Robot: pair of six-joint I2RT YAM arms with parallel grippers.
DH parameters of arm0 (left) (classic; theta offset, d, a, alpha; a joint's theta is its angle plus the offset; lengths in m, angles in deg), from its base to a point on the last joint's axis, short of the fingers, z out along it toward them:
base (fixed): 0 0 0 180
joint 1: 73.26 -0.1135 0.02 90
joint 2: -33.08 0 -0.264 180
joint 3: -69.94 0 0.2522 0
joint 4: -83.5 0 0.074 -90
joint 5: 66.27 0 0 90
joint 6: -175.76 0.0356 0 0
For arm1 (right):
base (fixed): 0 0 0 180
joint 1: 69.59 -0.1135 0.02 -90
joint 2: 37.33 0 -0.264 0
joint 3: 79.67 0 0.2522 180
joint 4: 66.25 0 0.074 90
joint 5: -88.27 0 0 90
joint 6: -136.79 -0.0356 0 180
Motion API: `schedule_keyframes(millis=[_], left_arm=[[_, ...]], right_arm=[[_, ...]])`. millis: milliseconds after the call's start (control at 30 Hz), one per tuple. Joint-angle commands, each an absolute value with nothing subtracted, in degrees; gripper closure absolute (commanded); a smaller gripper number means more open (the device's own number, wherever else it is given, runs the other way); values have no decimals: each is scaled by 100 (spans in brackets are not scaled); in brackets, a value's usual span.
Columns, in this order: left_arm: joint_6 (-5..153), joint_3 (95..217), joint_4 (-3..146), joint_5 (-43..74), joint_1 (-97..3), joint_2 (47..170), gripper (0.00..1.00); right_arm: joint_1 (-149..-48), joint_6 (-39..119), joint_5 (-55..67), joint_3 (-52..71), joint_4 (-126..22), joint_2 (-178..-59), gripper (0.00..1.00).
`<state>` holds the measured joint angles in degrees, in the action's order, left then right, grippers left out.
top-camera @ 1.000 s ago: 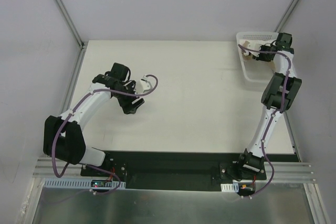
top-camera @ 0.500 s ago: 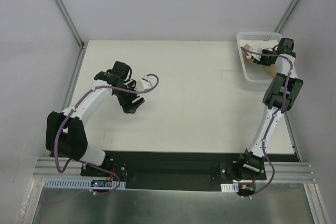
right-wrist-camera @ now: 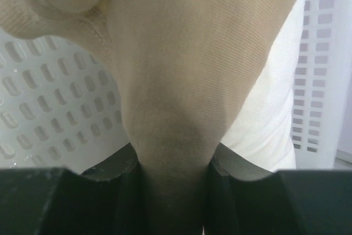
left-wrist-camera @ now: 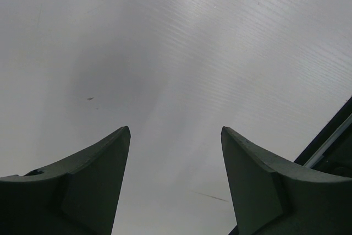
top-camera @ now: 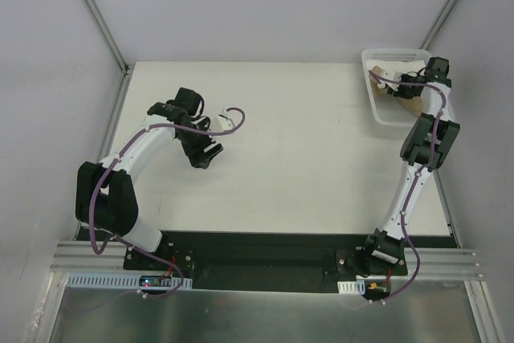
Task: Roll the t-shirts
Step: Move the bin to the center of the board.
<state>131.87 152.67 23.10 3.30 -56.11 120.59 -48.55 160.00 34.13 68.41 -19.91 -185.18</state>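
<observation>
Right fingers (right-wrist-camera: 124,202) are clenched on a bunch of the tan tee (right-wrist-camera: 181,81), over in the basket (right-wrist-camera: 49,103) at the far right corner, white tee (right-wrist-camera: 264,119) right behind it. Left fingers (left-wrist-camera: 82,191) hang released over the surface (left-wrist-camera: 176,53).

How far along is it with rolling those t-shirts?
Done: nothing looks rolled yet, and no shirt lies on the table.
In hand: the right gripper is shut on the tan t-shirt at the white mesh basket. The left gripper hangs open over bare table.
Left: bringing the tan shirt out, rolling it, then the white t-shirt in the basket.
</observation>
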Motion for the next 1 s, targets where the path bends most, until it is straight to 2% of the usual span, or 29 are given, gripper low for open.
schedule_keyframes(millis=[0,567,733,967], left_arm=[[13287,15402,2122,316,-5621,11992,33],[13173,14954,2526,-9,-5621,11702,33],[13191,14725,2579,-9,-5621,11570,33],[13226,14725,2588,61,-5621,11570,33]], right_arm=[[-4771,21360,3712,6550,-2094,-18341,99],[-5139,21467,3651,2542,-2138,-15583,99],[-5509,21211,3720,2154,-1804,-15071,99],[-5377,21781,3782,3058,-1769,-15439,99]])
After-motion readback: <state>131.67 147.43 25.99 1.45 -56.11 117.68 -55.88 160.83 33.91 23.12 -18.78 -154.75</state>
